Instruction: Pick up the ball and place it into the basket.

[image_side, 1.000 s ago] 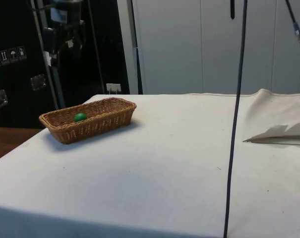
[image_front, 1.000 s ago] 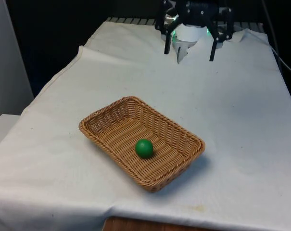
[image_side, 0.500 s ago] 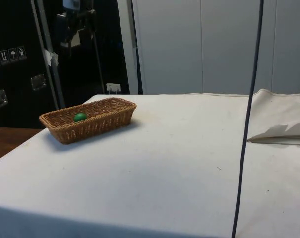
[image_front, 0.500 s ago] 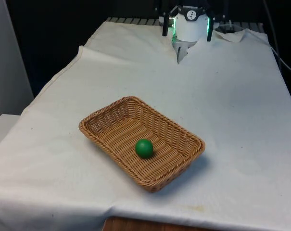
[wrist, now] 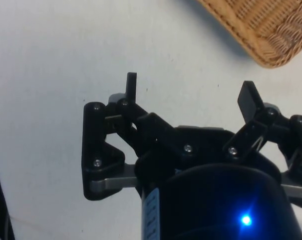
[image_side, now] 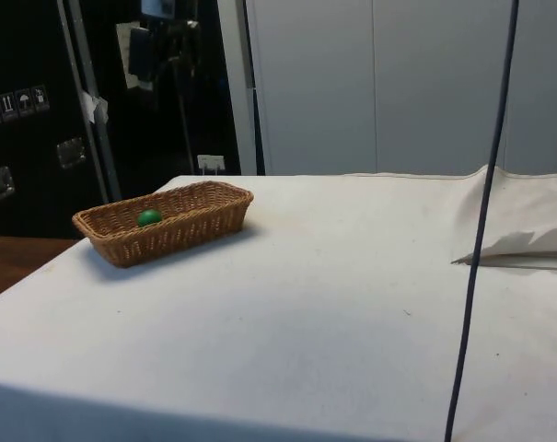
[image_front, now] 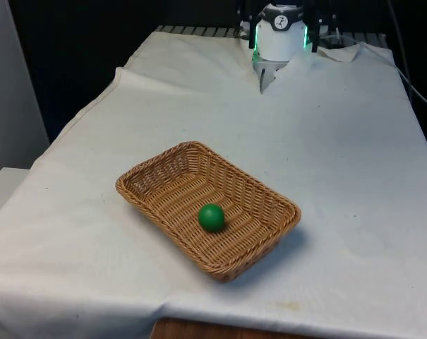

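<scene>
Front view: pincer gone back since a second ago, its fingers still hanging over far table end. Ball (image_front: 212,217) green, lying inside wicker basket (image_front: 157,178), unmoved. White cloth covers table (image_front: 354,169).

Side view: ball (image_side: 149,217) in basket (image_side: 200,221), near its middle; table (image_side: 333,295) around it.

Wrist view: pincer (wrist: 190,92) wide apart, holding nothing, above cloth; basket (wrist: 270,35) corner off to one side.

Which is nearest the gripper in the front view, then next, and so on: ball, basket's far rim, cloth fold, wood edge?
1. cloth fold, at the far end, close by the gripper.
2. basket's far rim, mid-table.
3. ball, lying inside the basket.
4. wood edge, at the table's near end.
</scene>
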### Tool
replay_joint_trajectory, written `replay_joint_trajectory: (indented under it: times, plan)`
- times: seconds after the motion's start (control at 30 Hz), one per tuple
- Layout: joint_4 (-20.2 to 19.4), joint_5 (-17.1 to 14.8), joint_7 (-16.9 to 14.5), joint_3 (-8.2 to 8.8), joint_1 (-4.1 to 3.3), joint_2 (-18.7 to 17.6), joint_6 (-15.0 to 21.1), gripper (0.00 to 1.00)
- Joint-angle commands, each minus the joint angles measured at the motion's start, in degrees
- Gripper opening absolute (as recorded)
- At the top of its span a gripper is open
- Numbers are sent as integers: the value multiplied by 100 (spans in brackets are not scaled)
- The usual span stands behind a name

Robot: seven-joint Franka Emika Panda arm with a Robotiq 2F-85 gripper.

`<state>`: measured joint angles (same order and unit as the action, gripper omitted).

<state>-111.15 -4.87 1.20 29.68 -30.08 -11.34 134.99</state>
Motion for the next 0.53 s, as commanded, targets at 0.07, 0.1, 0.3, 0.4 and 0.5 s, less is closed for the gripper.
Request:
replay_joint_trajectory:
  times: [0.07,0.1,0.3,0.4,0.5]
  plan:
    - [-212,-6,-86,-40,-6,172,-29,100]
    - [-246,0,-103,-46,-6,195,-34,100]
    - [-384,29,-212,-69,-6,315,-63,100]
    - [-493,46,-327,-69,-11,413,-46,100]
    - [-493,0,-384,-74,0,401,-34,100]
